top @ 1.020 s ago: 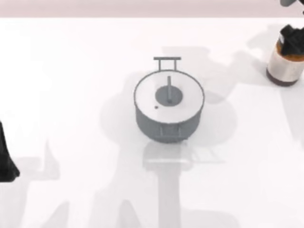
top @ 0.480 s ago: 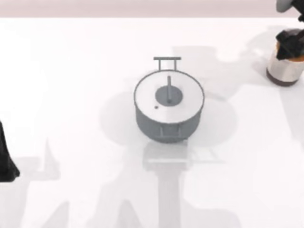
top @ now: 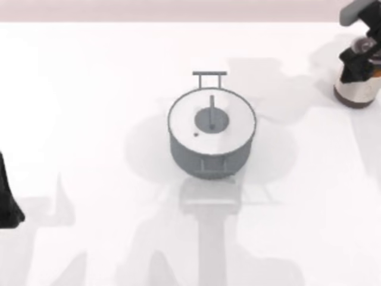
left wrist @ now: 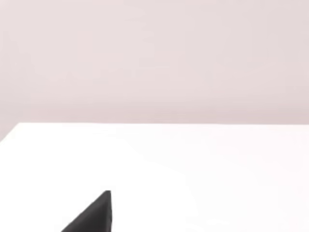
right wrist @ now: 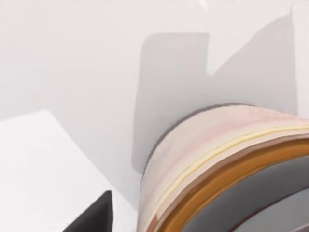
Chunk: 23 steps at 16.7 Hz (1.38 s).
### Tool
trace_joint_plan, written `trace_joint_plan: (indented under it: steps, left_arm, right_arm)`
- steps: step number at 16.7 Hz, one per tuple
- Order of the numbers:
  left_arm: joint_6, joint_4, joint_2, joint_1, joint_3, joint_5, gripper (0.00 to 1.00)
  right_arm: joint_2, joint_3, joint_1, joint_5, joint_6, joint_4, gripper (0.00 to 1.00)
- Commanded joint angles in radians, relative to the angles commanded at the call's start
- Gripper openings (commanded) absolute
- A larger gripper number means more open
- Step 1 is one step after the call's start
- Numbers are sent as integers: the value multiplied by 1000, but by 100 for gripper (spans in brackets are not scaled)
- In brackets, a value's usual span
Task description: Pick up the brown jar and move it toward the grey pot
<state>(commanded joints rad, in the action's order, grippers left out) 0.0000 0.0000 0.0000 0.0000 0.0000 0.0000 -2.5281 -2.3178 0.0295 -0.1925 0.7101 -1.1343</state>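
A white table (top: 89, 119) fills nearly the whole top view, its surface matte and uniform. Soft grey shadows lie across it, the densest from centre toward 6 o'clock and at 1 to 2 o'clock. A pale pinkish backdrop (top: 178, 9) runs as a narrow strip along the 12 o'clock edge.

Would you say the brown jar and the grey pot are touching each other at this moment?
Apart. The top view shows the brown jar at the table's far right edge under the right gripper, with a wide stretch of bare table between it and the grey pot at centre.
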Motion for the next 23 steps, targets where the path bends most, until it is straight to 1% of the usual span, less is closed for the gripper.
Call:
trace_joint_plan:
  steps: [12,13,23]
  left_arm:
    - [0,0,0,0,0,0,100]
    - [0,0,0,0,0,0,100]
    - [0,0,0,0,0,0,100]
  right_arm:
    - [0,0,0,0,0,0,2]
    - [0,0,0,0,0,0,0]
    - [18,14,3,0,-2,-2,0]
